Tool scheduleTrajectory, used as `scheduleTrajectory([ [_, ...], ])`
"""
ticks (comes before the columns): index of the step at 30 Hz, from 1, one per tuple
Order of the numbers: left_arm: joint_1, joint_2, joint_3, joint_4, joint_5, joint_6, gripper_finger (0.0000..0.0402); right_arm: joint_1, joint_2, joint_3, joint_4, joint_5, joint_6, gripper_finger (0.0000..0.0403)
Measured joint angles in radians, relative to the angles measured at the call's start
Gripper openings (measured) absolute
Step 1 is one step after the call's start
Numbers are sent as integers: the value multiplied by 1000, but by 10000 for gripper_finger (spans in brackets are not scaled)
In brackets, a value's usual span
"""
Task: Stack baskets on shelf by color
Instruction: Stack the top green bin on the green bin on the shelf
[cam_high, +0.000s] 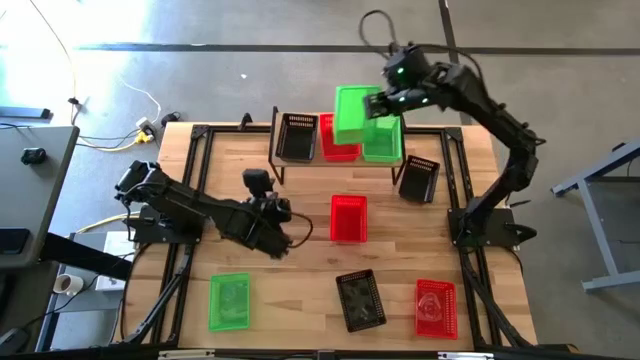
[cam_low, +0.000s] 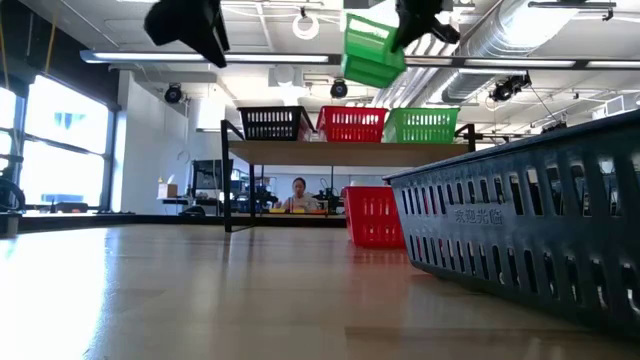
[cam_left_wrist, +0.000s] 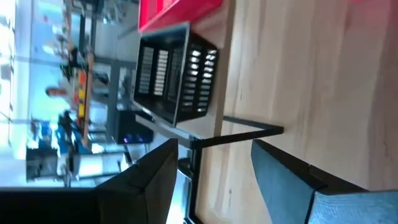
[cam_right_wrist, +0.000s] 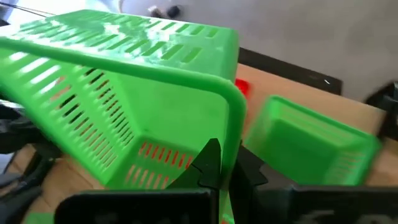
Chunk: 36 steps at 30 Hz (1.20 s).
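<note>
The shelf (cam_low: 340, 152) carries a black basket (cam_high: 296, 137), a red basket (cam_high: 335, 140) and a green basket (cam_high: 385, 145) side by side on its plank. Over the red and green ones hangs another green basket (cam_high: 352, 115), with my right gripper (cam_high: 378, 105) shut on it. My left gripper (cam_high: 282, 212) stands open above the middle of the table, pointing at the shelf's black basket (cam_left_wrist: 177, 78), nothing between its fingers. My right gripper pinches the green basket's side wall at its rim (cam_right_wrist: 233, 134), one finger (cam_right_wrist: 208, 163) inside the basket and the other (cam_right_wrist: 250, 171) outside. The fingers slant down from the table's right. The basket (cam_low: 372, 50) hangs tilted, lifted clear above the shelf.
On the table lie a red basket (cam_high: 348, 218) in front of the shelf, a black basket (cam_high: 418, 178) right of it, and near the front edge a green basket (cam_high: 229, 300), a black basket (cam_high: 360, 298) and a red basket (cam_high: 435, 305).
</note>
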Motion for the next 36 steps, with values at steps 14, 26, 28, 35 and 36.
scheduleTrajectory([
  [14,157,0,0,16,79,-82,195,-283,2,1,-250,-245,-118,0],
  [26,211,0,0,19,102,-63,195,-342,62,1,-337,-343,-136,0],
  [28,211,0,0,19,102,-44,195,-342,75,1,-347,-350,-123,0],
  [35,211,0,0,18,164,-35,195,-341,105,0,-352,-398,-83,0],
  [36,211,0,0,18,178,-35,195,-341,108,0,-353,-401,-83,0],
])
